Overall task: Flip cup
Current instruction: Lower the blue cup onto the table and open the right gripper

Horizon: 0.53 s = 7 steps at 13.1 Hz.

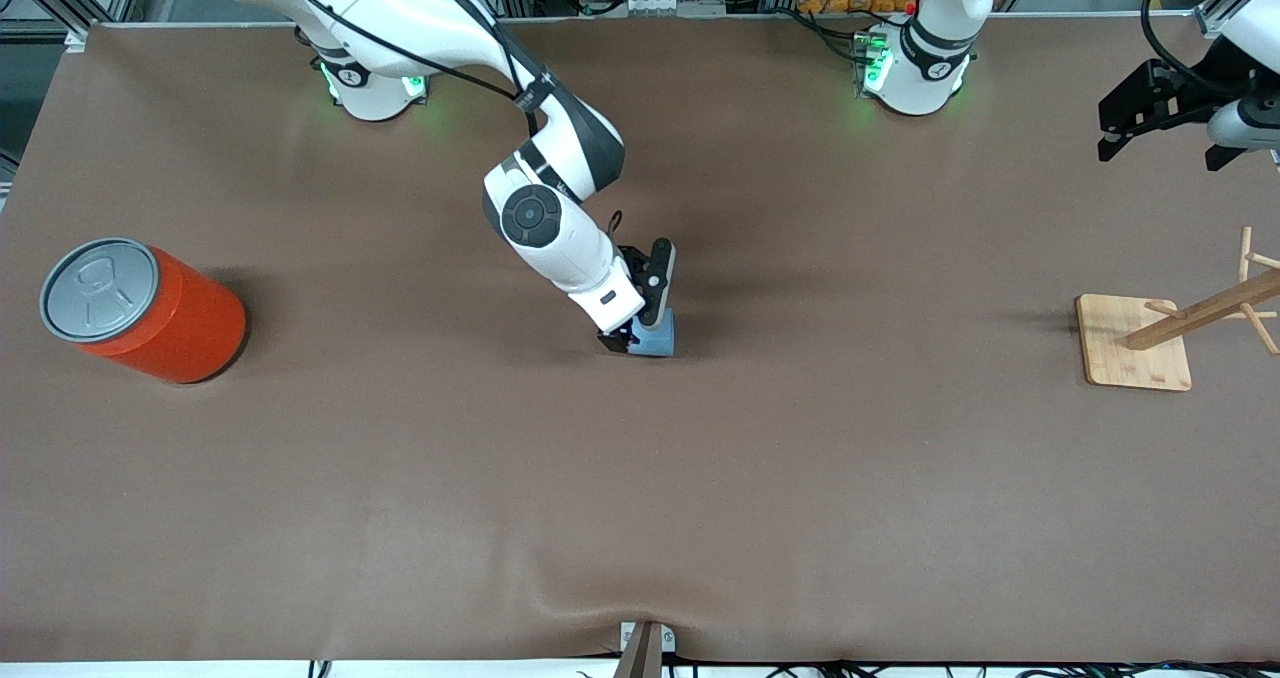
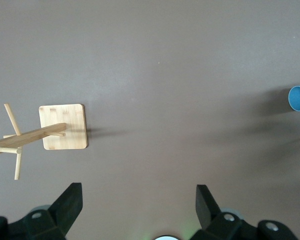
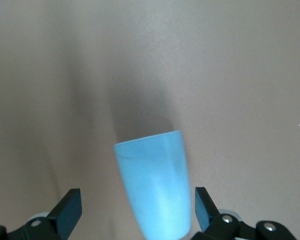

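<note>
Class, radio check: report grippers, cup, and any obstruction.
Right gripper open, straddling the cup lying mid-table. Left gripper open, waiting above the wooden rack. Orange can well clear.

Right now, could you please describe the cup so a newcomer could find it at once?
Start at the brown table and follow the right arm to the table's middle. Between the open fingers of the right gripper lies the cup, small, light blue, tapered and handleless, far smaller than the orange can.
</note>
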Available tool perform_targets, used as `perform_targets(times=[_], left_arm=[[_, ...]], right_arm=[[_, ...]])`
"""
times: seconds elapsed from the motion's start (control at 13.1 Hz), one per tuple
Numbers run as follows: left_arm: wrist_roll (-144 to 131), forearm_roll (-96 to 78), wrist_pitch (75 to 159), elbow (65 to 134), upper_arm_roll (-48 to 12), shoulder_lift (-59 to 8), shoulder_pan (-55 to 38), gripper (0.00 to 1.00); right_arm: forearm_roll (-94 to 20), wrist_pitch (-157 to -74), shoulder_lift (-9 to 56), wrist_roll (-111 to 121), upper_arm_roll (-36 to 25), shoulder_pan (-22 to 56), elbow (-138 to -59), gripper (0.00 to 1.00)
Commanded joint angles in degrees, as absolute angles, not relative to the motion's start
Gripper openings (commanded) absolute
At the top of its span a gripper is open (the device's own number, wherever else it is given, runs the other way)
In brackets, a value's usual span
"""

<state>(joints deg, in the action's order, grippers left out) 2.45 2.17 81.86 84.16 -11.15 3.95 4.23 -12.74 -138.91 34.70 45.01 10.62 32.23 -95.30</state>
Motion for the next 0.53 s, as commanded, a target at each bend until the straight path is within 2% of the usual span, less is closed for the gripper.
perform_targets(times=[0.0, 0.23, 0.46], left_arm=[[3.60, 1.85, 82.00, 83.94, -11.25, 4.04, 4.57, 1.00], [3.60, 1.85, 82.00, 83.94, -11.25, 4.04, 4.57, 1.00], [3.60, 1.93, 81.91, 83.94, -11.25, 4.13, 4.57, 1.00]], right_arm=[[-13.80, -132.05, 31.99, 44.21, 10.63, 29.54, -94.06, 1.00], [-13.45, -120.88, 31.38, 44.12, 10.46, 26.38, -88.61, 1.00], [-13.45, -116.29, 27.87, 40.28, 10.46, 21.90, -87.89, 1.00]])
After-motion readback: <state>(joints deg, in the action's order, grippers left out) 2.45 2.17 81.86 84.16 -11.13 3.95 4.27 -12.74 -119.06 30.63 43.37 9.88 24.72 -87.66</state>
